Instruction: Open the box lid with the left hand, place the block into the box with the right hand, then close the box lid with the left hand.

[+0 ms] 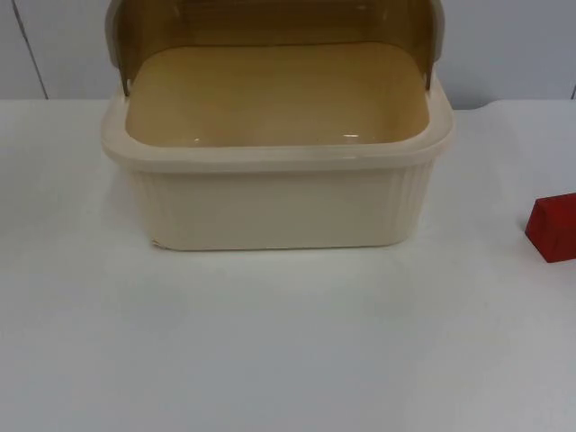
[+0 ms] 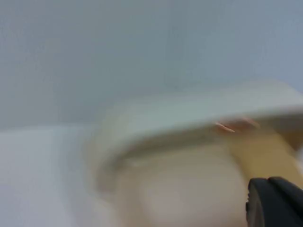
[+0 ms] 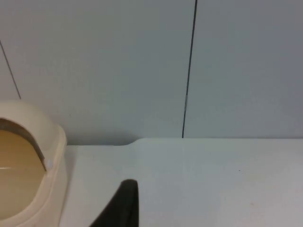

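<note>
The box (image 1: 279, 193) stands on the counter (image 1: 270, 342), its back toward the partition wall (image 1: 513, 45). The lid (image 1: 270, 22) is raised at the rear of the box, above the open interior. The block (image 1: 553, 227) lies on the counter to the right of the box, well apart from it. The left claw (image 2: 274, 203) is away from the box rim. The box lies to the left of the right claw (image 3: 124, 208), and the wall stands ahead of it.
</note>
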